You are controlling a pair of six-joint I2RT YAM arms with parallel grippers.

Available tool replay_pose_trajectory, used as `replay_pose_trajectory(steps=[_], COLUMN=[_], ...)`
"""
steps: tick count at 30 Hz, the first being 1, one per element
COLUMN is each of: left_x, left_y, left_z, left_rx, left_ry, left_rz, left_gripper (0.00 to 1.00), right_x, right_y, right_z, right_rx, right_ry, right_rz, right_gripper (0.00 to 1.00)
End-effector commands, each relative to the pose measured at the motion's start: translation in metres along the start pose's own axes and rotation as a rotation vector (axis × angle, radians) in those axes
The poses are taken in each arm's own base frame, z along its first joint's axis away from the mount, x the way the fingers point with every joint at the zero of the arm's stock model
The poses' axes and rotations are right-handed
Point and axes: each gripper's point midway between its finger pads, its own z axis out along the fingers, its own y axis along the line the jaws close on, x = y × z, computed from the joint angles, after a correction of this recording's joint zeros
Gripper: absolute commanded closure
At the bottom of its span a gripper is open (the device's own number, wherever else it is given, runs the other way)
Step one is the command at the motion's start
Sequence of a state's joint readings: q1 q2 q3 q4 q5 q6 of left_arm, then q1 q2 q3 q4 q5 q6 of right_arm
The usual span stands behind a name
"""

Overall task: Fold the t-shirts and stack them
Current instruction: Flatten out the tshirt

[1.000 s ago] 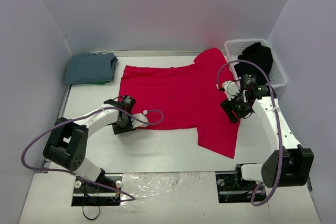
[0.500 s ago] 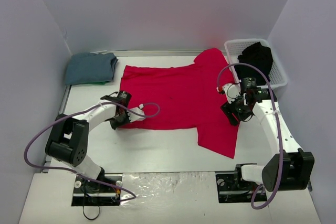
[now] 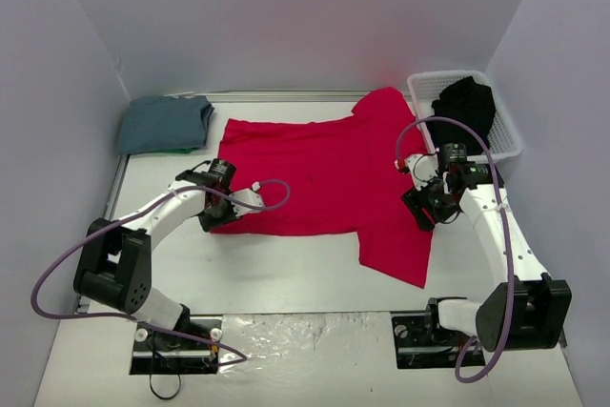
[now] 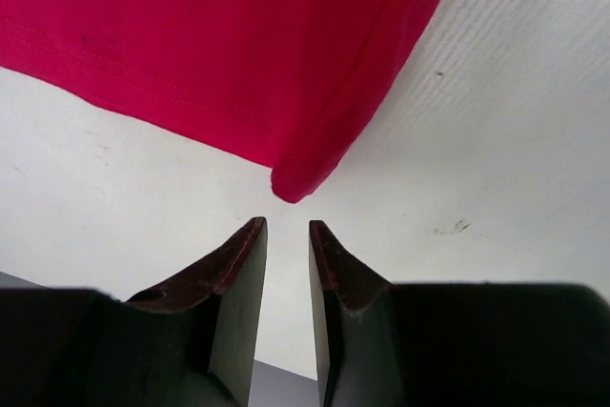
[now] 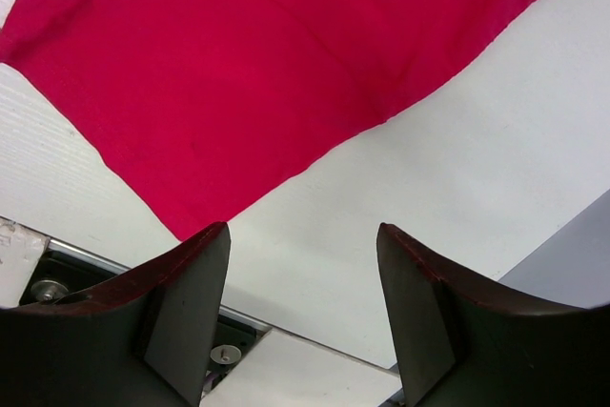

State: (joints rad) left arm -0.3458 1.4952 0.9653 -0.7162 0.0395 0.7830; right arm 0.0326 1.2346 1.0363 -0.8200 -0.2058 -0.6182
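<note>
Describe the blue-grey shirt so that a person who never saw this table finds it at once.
On the white table, go to the far left corner. The blue-grey t-shirt lies there, folded into a pad. It is neatly folded; the red t-shirt lies spread open mid-table, the black t-shirt sits in the basket.

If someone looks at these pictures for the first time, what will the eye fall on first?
The bright red t-shirt spread flat in the middle, with the left gripper just short of its near-left corner and the right gripper open at its right edge. Then the folded blue-grey t-shirt far left and the black t-shirt in the white basket far right.
</note>
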Motion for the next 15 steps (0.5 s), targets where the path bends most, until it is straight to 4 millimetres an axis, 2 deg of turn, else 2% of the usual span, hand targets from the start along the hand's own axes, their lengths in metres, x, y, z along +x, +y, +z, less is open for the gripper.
replay_pose_trajectory(steps=[1, 10, 15], left_x=[-0.008, -0.018, -0.015], left_y=[-0.003, -0.007, -0.006], left_z=[-0.006, 0.0, 0.01], left_rx=[0.027, 0.042, 0.041], left_ry=[-0.014, -0.016, 0.012], left_rz=[0.019, 0.043, 0.048], left_gripper=[0.76, 0.75, 0.74], right_x=[0.01, 0.014, 0.013], right_y=[0.005, 0.006, 0.006], right_z=[-0.004, -0.003, -0.003], right_rx=[-0.008, -0.012, -0.014], right_ry=[0.022, 0.024, 0.022], right_rz=[0.001, 0.008, 0.014], right_gripper=[0.41, 0.39, 0.38])
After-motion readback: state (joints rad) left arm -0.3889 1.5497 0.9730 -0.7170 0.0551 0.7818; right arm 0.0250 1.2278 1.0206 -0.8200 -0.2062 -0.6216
